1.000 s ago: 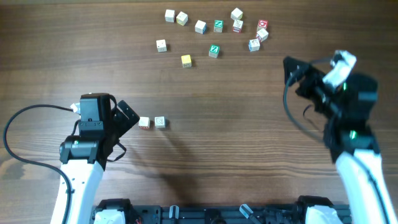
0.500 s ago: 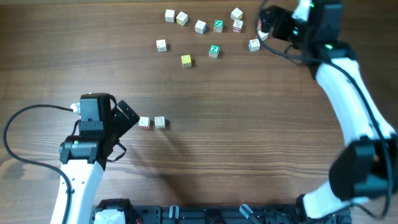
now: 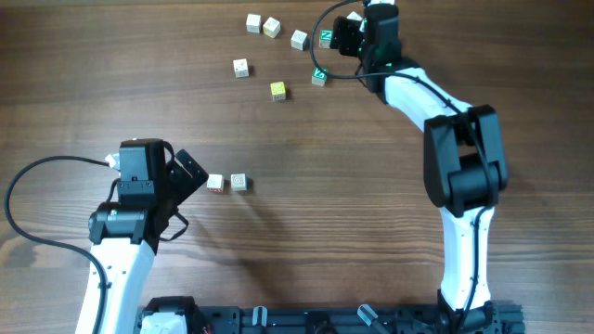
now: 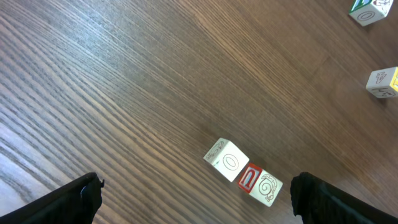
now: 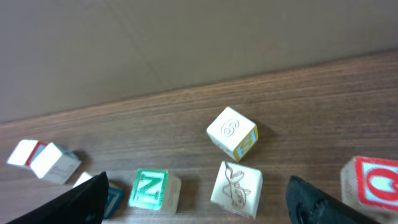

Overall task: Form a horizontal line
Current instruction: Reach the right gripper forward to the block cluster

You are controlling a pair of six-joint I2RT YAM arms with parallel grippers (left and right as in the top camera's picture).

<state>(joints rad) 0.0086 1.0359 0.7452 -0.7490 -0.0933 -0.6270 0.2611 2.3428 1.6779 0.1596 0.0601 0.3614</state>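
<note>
The table (image 3: 371,186) is dark wood, and my work on it falls into two zones, near-left and far.

My right arm (image 3: 464,167) stretches from its near-right base all the way to the far edge, because the stock of loose cubes (image 3: 271,27) lies there. My left arm (image 3: 125,232) is folded low at the near left, parked beside the row so it can tend it without blocking the other arm.

My right gripper (image 5: 196,193) hangs over the scatter with its fingers spread wide and nothing between them. A green-lettered cube (image 5: 152,190) and a cream cube (image 5: 236,183) sit just past the fingertips. I judge this to be the pick step, with no cube chosen yet.

My left gripper (image 4: 196,186) is also spread and empty, pointing at the horizontal line (image 4: 245,174) just to its right.

That line is only two cream cubes at the near left, well apart from the scatter. They sit close together, but I cannot tell whether they touch. It runs left to right in the overhead view. A third cube belongs at its right end, which is open on the right arm's side.

The yellow cube (image 3: 277,90) lies alone, nearer than the rest.
</note>
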